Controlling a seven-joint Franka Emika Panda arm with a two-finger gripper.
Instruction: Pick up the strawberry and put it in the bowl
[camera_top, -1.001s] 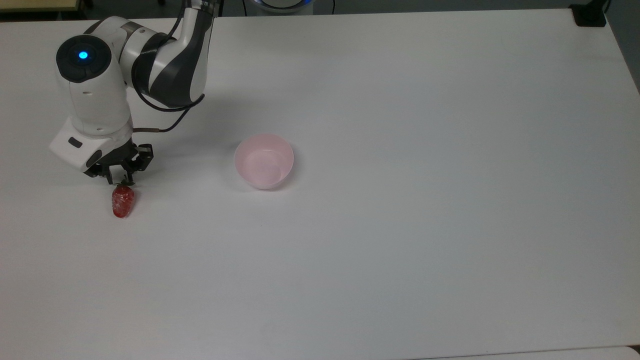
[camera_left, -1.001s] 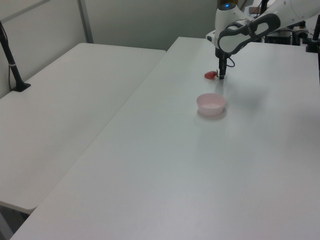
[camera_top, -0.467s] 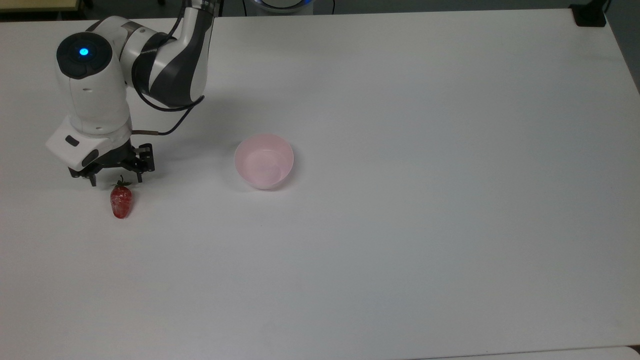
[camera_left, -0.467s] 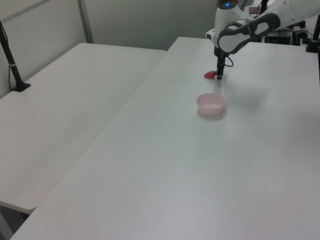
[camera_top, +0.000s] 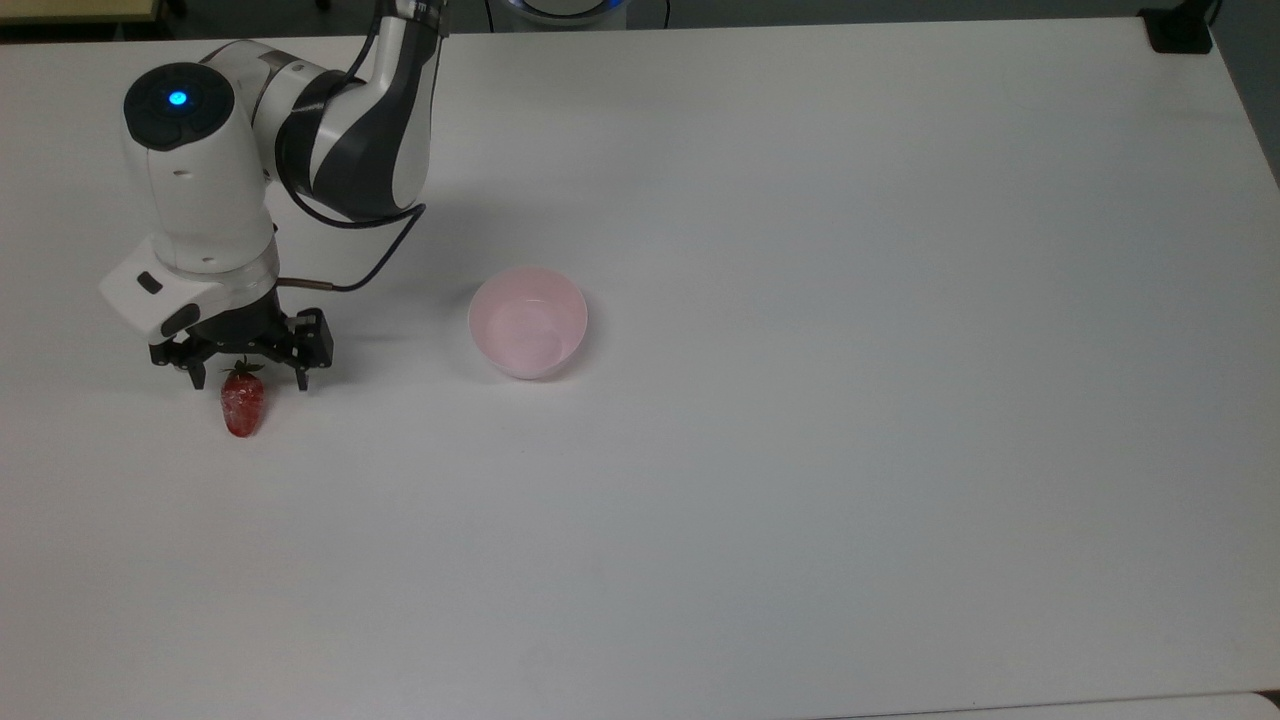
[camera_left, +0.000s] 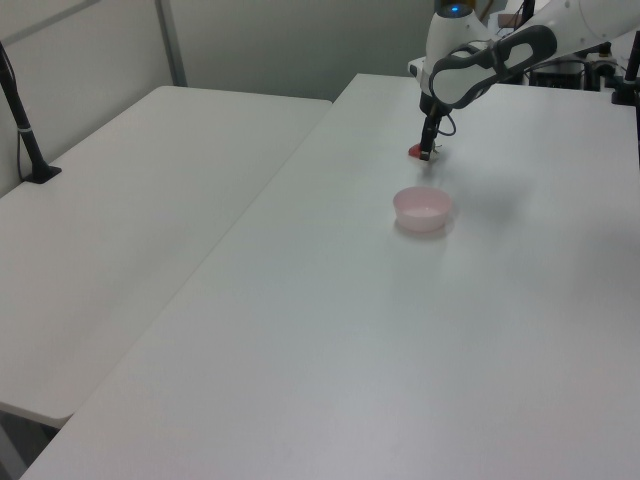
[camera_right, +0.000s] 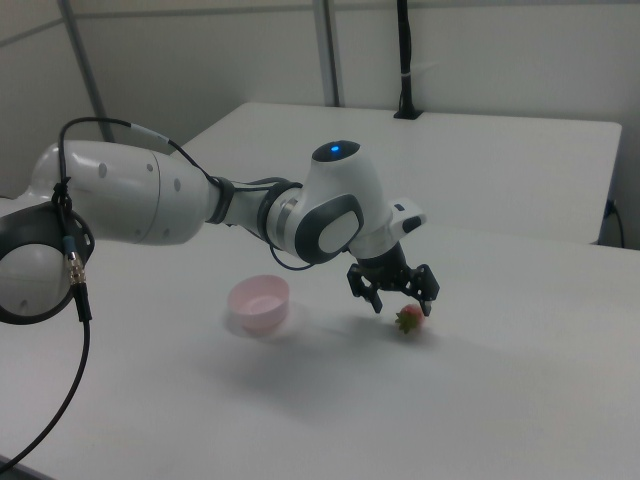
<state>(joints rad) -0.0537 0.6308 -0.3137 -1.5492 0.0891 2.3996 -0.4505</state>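
Both fingers (camera_right: 378, 303) of the hand (camera_right: 402, 298) straddle the strawberry (camera_right: 409, 320).

Glossy red strawberry (camera_top: 243, 409), smooth pale pink plastic-looking bowl (camera_top: 528, 322), matt white table (camera_top: 800, 400).

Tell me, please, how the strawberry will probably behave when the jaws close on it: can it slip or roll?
The strawberry looks glossy, so it may slip between the jaws of the gripper, which stand open over its leafy end. It lies on its side on the flat table, tapered and rounded, so a nudge could roll it. It seems small and probably light.
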